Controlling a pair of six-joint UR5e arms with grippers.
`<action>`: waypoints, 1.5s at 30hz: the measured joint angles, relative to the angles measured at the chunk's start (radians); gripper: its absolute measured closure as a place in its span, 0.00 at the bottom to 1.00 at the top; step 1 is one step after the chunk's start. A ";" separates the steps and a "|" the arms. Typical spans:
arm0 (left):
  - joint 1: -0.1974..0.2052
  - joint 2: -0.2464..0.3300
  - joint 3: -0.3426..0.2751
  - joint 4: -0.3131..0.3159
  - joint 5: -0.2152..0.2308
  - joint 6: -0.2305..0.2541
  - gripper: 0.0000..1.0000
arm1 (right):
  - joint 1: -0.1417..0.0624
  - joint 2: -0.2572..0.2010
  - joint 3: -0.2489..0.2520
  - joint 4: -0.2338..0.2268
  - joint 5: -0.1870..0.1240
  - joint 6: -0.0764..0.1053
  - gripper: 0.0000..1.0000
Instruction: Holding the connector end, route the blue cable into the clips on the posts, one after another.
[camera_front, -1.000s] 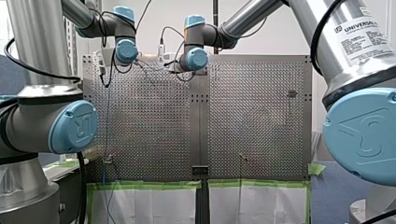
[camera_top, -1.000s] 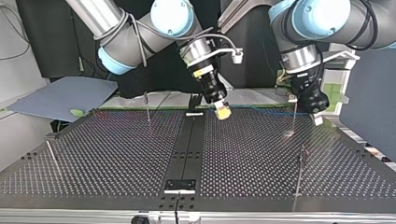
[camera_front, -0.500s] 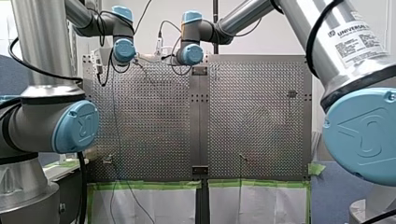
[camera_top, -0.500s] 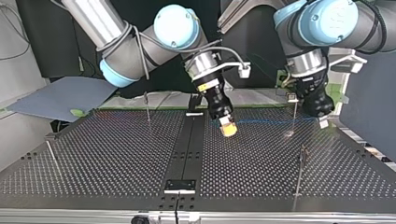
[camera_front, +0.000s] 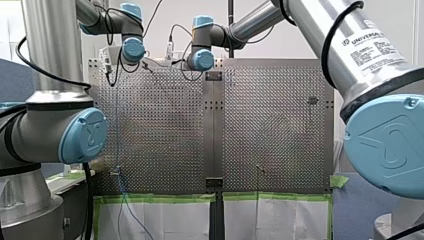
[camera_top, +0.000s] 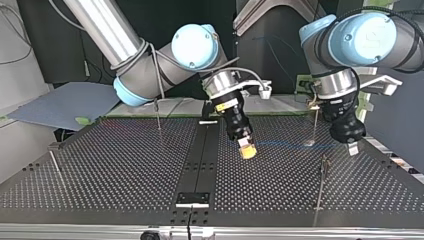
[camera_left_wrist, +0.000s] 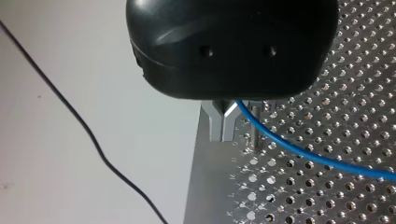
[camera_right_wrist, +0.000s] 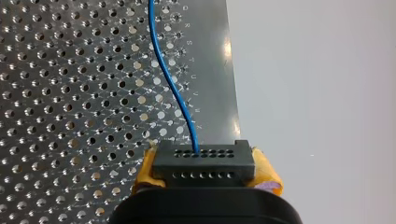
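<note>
Between the yellow pads of my right gripper (camera_right_wrist: 204, 173) sits a black connector block (camera_right_wrist: 204, 161), and the thin blue cable (camera_right_wrist: 173, 88) runs out of it across the perforated plate. In the top view this gripper (camera_top: 248, 151) hangs low over the plate, just right of the dark centre strip. From there the cable (camera_top: 295, 145) stretches sideways to my left gripper (camera_top: 353, 148) near the plate's right edge. The metal fingers of my left gripper (camera_left_wrist: 232, 122) are shut on the cable (camera_left_wrist: 317, 156), which leaves them at a slant. A thin clip post (camera_top: 315, 125) stands just behind that stretch.
More thin posts stand on the plate: one (camera_top: 321, 182) at the near right, one (camera_top: 157, 114) at the far left, one (camera_top: 54, 165) at the left edge. In the front view the cable (camera_front: 117, 125) drops past a small clip (camera_front: 115, 171) and over the taped edge.
Both arms have moved toward the top view's near edge, carrying the cable with them. The stretch of cable between them has come forward past the far right post.
</note>
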 joint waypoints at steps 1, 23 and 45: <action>0.002 -0.012 0.009 -0.003 0.004 0.001 1.00 | 0.000 0.002 -0.005 0.001 0.000 0.000 1.00; 0.037 -0.082 0.043 -0.006 0.030 0.008 1.00 | -0.003 0.065 -0.097 0.057 0.004 0.016 1.00; 0.056 -0.121 0.098 -0.023 0.064 0.004 1.00 | -0.013 0.096 -0.143 0.072 -0.006 0.030 1.00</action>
